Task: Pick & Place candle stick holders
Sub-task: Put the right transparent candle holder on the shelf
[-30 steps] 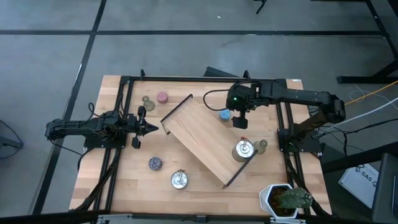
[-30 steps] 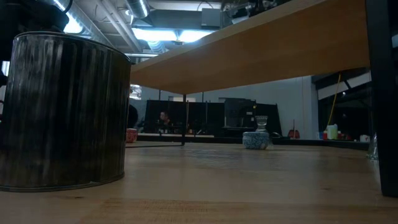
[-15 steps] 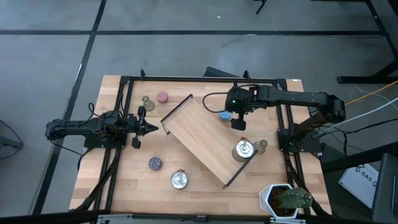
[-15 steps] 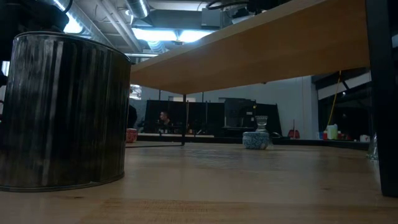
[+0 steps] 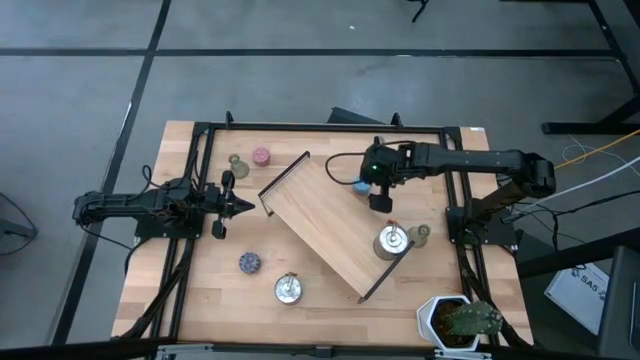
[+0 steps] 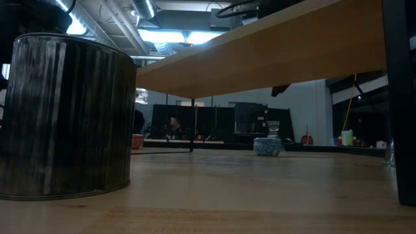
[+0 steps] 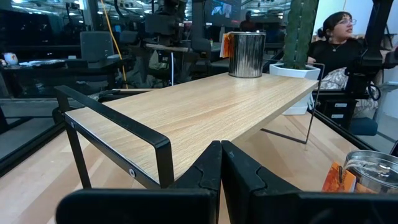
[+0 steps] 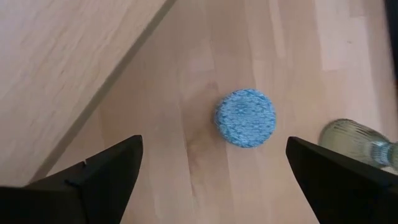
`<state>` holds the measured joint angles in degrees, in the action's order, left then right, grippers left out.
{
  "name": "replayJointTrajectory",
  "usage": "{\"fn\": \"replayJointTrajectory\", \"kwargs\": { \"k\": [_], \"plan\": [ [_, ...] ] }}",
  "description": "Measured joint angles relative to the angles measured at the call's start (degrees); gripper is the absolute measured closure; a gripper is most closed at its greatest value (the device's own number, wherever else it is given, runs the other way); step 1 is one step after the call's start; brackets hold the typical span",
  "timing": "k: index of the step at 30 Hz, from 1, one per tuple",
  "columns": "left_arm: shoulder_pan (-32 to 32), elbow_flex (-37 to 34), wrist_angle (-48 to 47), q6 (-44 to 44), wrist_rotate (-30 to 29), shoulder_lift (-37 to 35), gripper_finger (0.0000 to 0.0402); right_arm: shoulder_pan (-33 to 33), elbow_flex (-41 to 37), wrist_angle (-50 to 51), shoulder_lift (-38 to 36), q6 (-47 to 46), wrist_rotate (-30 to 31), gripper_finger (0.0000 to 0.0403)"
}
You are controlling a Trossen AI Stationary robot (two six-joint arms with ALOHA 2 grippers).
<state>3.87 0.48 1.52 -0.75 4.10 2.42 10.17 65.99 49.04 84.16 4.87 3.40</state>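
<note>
A blue candle stick holder [image 5: 360,184] stands on the table by the far edge of the wooden tray [image 5: 330,225]. It also shows in the right wrist view [image 8: 245,117] and the low view [image 6: 267,145]. My right gripper [image 5: 377,196] hangs above it, pointing down and open wide [image 8: 214,142], touching nothing. My left gripper [image 5: 240,206] waits at the table's left, shut and empty [image 7: 221,168]. One silver holder [image 5: 391,241] stands on the tray; another [image 5: 289,289] stands on the table near the front.
A purple holder [image 5: 249,262], a pink holder [image 5: 261,156] and olive holders [image 5: 237,162] [image 5: 422,233] stand on the table. A clear ribbed glass piece [image 8: 357,142] lies close to the blue holder. A potted plant [image 5: 460,320] stands at the front right corner.
My right gripper has gone a little toward the table's left edge and down toward the blue holder; one fingertip now shows below the tray's edge in the low view. The holder has not moved.
</note>
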Motion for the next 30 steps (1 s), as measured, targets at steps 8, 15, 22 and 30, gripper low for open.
{"fn": "replayJointTrajectory", "kwargs": {
  "k": [8, 15, 22, 30],
  "plan": [
    [0.0, -0.01, -0.01, 0.0, 0.0, -0.02, 0.0398, 1.61, -0.1, 0.1, 0.0, -0.31, -1.92, 0.0004],
    [-0.02, -0.01, 0.01, 0.0, 0.0, 0.0, 0.0398, 5.19, -0.1, 1.37, 0.0, 2.86, -4.24, 0.0004],
    [-0.01, 0.01, -0.01, 0.0, 0.0, 0.0, 0.0398, 6.82, -0.11, 4.79, -0.69, 3.08, -4.07, 0.0004],
    [0.01, -0.01, -0.01, 0.0, 0.0, 0.0, 0.0398, 6.8, -1.45, 6.05, -5.23, 2.0, -4.1, 0.0004]
  ]
}}
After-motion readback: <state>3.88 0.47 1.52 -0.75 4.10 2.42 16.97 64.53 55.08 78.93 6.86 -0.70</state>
